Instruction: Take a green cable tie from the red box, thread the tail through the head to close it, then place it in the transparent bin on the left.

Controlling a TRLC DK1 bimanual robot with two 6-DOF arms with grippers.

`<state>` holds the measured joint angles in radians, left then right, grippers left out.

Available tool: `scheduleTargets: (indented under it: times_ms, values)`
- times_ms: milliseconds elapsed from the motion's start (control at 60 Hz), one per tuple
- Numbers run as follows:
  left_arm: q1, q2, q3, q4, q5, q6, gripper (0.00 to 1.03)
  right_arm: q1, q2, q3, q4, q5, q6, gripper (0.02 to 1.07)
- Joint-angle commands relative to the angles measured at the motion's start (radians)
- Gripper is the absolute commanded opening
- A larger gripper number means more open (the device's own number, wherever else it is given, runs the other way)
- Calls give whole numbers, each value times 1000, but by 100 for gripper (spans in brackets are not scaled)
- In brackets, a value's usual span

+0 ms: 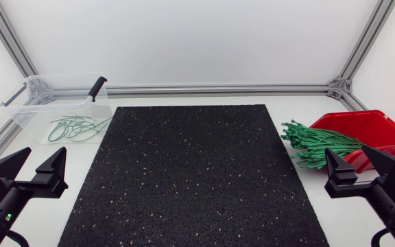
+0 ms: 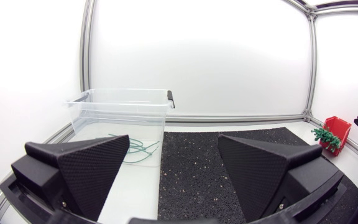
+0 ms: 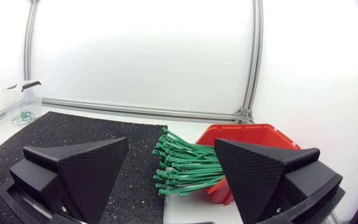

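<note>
A red box [image 1: 370,130] stands at the table's right side, and a bundle of green cable ties [image 1: 315,145] pokes out of it toward the black mat. My right gripper [image 1: 356,165] hovers open just in front of that box, empty; in the right wrist view the green cable ties [image 3: 182,165] and red box [image 3: 247,146] lie ahead of my right gripper [image 3: 173,171]. The transparent bin [image 1: 29,110] at the far left holds several closed green ties [image 1: 76,127]. My left gripper [image 1: 36,165] is open and empty, near the bin's front; the transparent bin [image 2: 120,112] shows ahead of my left gripper [image 2: 173,168].
A black speckled mat [image 1: 190,175] covers the middle of the white table. The bin has a black handle clip [image 1: 97,88] on its right rim. Aluminium frame rails [image 1: 218,89] run along the back edge and corners.
</note>
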<state>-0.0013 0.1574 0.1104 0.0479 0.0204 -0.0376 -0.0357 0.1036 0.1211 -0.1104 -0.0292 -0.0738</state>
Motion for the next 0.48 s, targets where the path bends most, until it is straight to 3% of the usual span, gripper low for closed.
scheduleTargets:
  times_ms: [0, 133, 467]
  values:
    - [0, -47, -44, -11, -8, 24, 99, 16, -42, -57, 45, 13, 44, 103]
    - [1, -112, -83, -33, -16, 32, 99, 36, -103, -121, 110, 29, 74, 103]
    - [1, -157, -110, -48, -20, 38, 99, 36, -104, -121, 110, 29, 74, 103]
